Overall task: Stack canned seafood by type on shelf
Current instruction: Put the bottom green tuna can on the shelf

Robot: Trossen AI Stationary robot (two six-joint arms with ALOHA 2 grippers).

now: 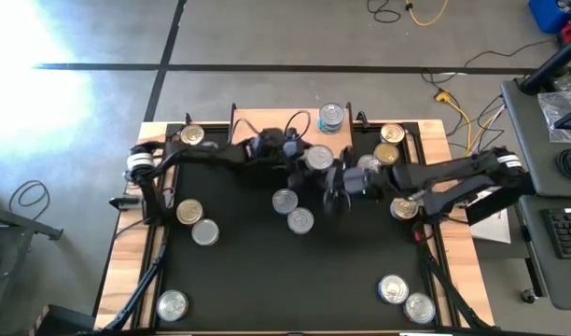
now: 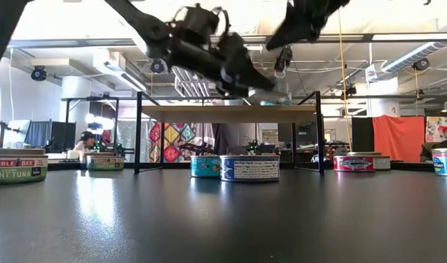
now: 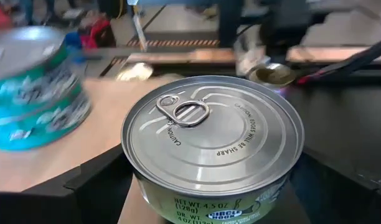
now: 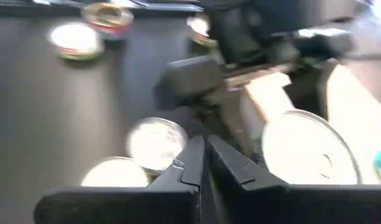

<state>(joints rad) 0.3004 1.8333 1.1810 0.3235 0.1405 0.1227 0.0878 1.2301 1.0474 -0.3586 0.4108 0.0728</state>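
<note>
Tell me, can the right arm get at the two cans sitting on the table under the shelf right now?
Probably yes: the right gripper, shut and empty, hovers beside the two cans, and nothing visibly blocks the way.

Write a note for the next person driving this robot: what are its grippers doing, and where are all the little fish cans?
Left gripper: over the shelf, wide around a silver-lid can; whether it has let go is unclear.
Right gripper: shut, empty, close beside the left one above the mat.
Cans: a teal-label stack already stands on the shelf. Two cans lie on the mat just in front of it, two at the left, two at the near right corner, others along the edges.
Done: a few shelved. Left: most cans need sorting and stacking.
</note>
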